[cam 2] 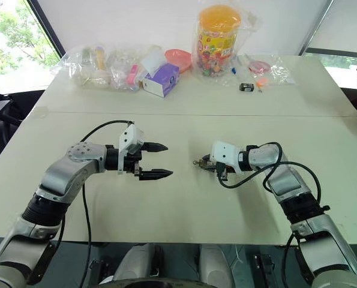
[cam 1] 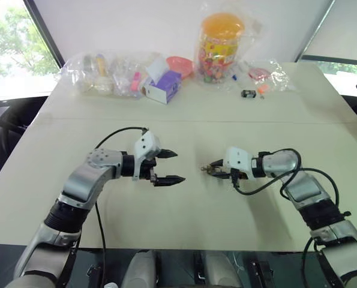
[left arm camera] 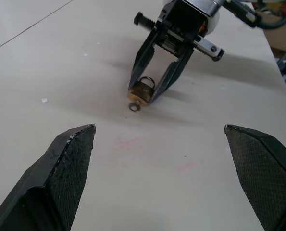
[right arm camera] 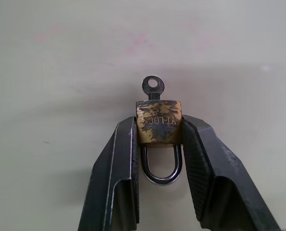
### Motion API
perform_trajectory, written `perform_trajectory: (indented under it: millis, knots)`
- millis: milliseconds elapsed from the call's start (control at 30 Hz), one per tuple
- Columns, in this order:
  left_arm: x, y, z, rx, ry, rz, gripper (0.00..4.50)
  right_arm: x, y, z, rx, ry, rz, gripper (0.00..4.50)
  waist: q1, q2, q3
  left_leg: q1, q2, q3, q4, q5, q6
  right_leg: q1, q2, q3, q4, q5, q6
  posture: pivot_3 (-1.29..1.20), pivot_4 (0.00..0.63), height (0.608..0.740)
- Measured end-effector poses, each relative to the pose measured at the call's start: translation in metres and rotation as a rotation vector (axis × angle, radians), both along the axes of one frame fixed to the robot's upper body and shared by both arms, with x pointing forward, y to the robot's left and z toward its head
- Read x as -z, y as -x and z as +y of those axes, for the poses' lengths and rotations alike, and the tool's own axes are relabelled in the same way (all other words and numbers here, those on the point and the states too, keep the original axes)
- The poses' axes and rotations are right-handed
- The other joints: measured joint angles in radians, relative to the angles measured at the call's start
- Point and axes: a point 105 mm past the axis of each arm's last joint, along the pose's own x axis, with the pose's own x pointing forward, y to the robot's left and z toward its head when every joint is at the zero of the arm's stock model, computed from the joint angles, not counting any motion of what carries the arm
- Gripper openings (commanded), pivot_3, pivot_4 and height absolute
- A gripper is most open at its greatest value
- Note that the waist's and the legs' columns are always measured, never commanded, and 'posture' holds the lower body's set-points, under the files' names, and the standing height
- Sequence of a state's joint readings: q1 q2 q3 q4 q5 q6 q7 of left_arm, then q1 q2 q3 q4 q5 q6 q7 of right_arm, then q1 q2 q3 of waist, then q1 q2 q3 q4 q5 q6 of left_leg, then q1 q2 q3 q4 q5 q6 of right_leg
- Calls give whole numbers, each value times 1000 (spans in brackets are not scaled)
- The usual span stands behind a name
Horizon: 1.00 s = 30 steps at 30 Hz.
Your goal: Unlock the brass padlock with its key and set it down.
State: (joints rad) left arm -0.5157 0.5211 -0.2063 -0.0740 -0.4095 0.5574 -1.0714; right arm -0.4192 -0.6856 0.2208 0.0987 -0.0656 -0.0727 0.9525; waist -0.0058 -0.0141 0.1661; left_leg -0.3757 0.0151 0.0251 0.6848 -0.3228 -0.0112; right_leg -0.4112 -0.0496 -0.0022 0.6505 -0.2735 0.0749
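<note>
**Padlock pinched in the right gripper, key sticking out of it**

From the head views, the two arms reach over the pale table (cam 1: 184, 222) and face each other. The left gripper (cam 1: 168, 166) hangs with its two black fingers spread wide and nothing between them. Across a short gap of bare tabletop, the right gripper (cam 1: 213, 169) points back at it, its fingers drawn in on something small and golden at their tips. Well beyond both hands, along the far edge, sit clear plastic bags (cam 1: 103, 73), a purple and white box (cam 1: 164, 86), a pink dish (cam 1: 180, 64), a tall jar with an orange lid (cam 1: 219, 48) and a small black item (cam 1: 248, 93).

From the left wrist, its own fingers (left arm camera: 68, 166) stand far apart. Straight ahead between them, the right gripper holds the brass padlock (left arm camera: 142, 90) just above the table, with the ring of the key (left arm camera: 133, 107) poking out towards the left hand.

From the right wrist, the fingertips (right arm camera: 128, 139) press on either side of the worn brass body. The silvery shackle (right arm camera: 161, 168) curves back between the fingers, towards the wrist. The key juts from the far end of the body, away from the hand, its round bow over the table.
</note>
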Motion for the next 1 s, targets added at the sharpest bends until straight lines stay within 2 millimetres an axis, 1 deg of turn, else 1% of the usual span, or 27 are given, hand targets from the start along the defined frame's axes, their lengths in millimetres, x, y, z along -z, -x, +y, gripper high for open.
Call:
perform_trajectory:
  millis: [100, 167, 200, 267, 400, 467, 567, 667, 1000]
  knots:
    - [-9, -4, -5, 20, 33, 13, 4500, -40, 0, 10, -19, 2, -305, 705, -6, 0, 0, 0, 0, 0, 0, 0, 0, -1, 1, 0, 0, 0, 0, 0, 150, 740]
    - [-13, -3, -7, 40, 45, 16, 4500, -57, 3, 13, -29, 11, -439, 705, -7, 0, 0, 1, 1, 0, 0, 0, -1, -1, 2, 0, 0, 0, 0, 0, 150, 740]
    - [-14, -3, -8, 50, 48, 19, 4500, -62, 7, 14, -43, 24, -489, 705, -6, 0, 0, 1, 1, 0, -1, 0, -1, -1, 3, 0, 1, 0, 0, 0, 150, 740]
    - [-17, -5, -8, 60, 59, 34, 4500, -64, 18, 22, -88, 44, -561, 705, -5, 0, 0, 1, 1, 0, 0, 1, -1, 0, 3, 0, 0, 0, 0, 0, 150, 740]
    - [-24, -11, -8, 61, 81, 38, 4500, -66, 28, 33, -140, 59, -603, 705, -5, 0, 0, 1, 0, 0, 0, 1, -1, 0, 4, 0, 0, 0, 0, 0, 150, 740]
    - [-27, -12, -9, 62, 91, 34, 4500, -66, 31, 35, -149, 60, -608, 705, -5, 0, 0, 1, 0, 0, 0, 0, -1, 0, 4, 0, 0, 0, 0, 0, 150, 740]
    - [-25, -13, -11, 65, 103, 49, 3631, -61, 34, 36, -155, 65, -590, 705, -5, 0, 0, 1, 0, 0, 0, 0, -1, 0, 4, 0, 0, 0, 0, 0, 150, 740]
    - [-24, -13, -13, 67, 112, 58, 2194, -59, 35, 37, -165, 68, -579, 705, -5, 0, 0, 1, 0, 0, 0, 0, -1, 0, 4, 0, 0, 0, 0, 0, 150, 740]
    - [-27, -13, -19, 79, 129, 53, 2194, -56, 36, 38, -173, 78, -559, 705, -5, 0, 0, 1, 0, 0, 0, 1, -1, 0, 4, 0, 0, 0, 0, 0, 150, 740]
